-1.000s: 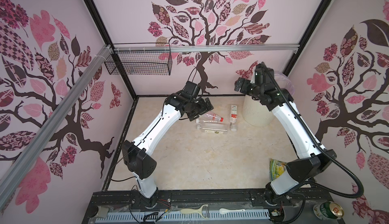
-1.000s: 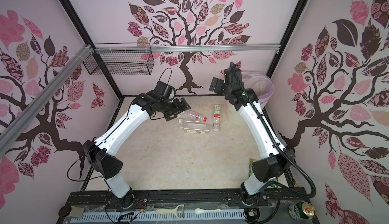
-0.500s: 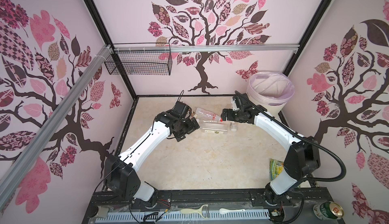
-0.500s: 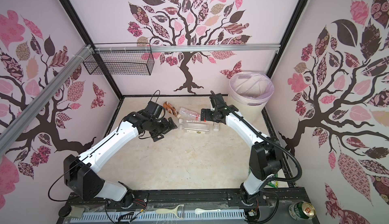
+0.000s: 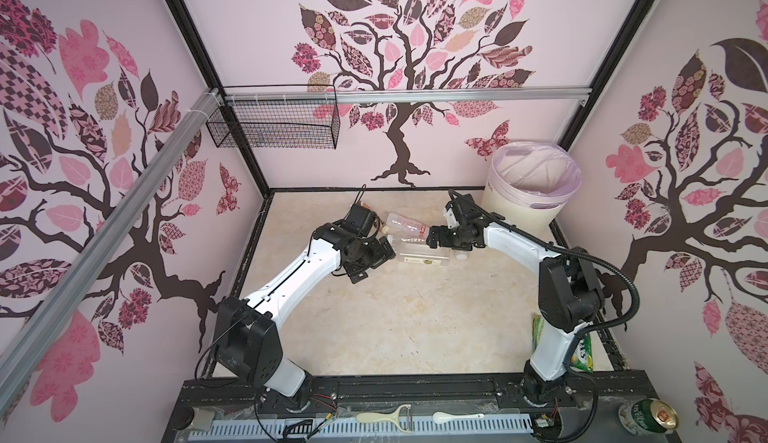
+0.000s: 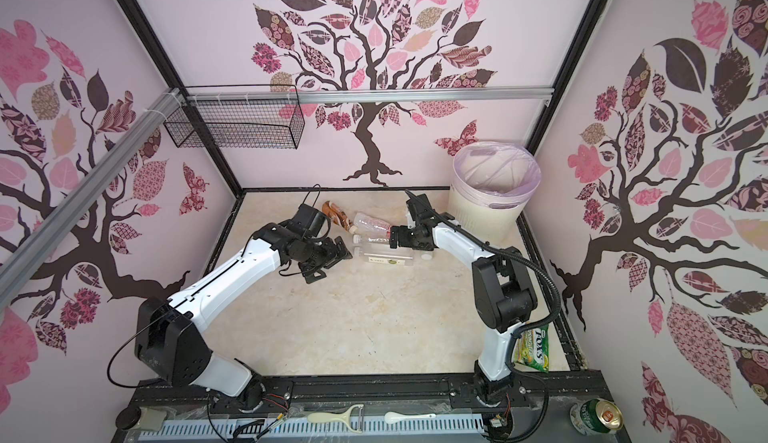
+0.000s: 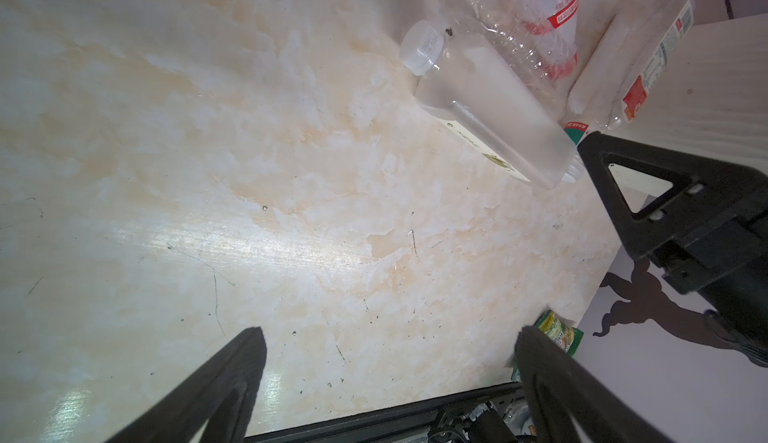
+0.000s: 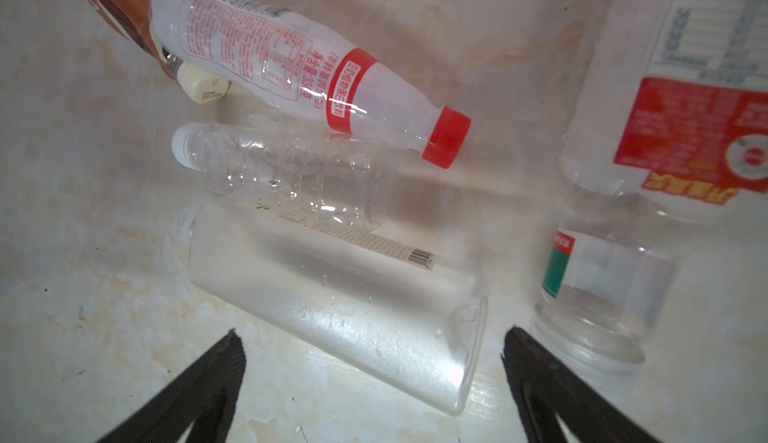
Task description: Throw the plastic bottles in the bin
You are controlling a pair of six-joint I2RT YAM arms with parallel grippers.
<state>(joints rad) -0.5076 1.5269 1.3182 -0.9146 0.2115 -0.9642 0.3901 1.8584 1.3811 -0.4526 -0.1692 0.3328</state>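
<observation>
Between left tool (image 5: pixel 385 251) and right tool (image 5: pixel 432 238) lie bottles (image 5: pixel 420 256).

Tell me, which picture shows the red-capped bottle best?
The right wrist view: the red-capped bottle lies close and sharp, with its cap and red label print plain to see. In both top views the bottle is tiny and far off. The left wrist view catches only part of it at the picture's edge.

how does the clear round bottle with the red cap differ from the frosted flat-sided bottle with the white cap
The clear round bottle with the red cap has see-through walls; the frosted flat-sided bottle with the white cap is cloudy. The red-capped one carries red print and a red band, the frosted one a barcode strip. Their caps point opposite ways. Both lie on their sides, capped.
</observation>
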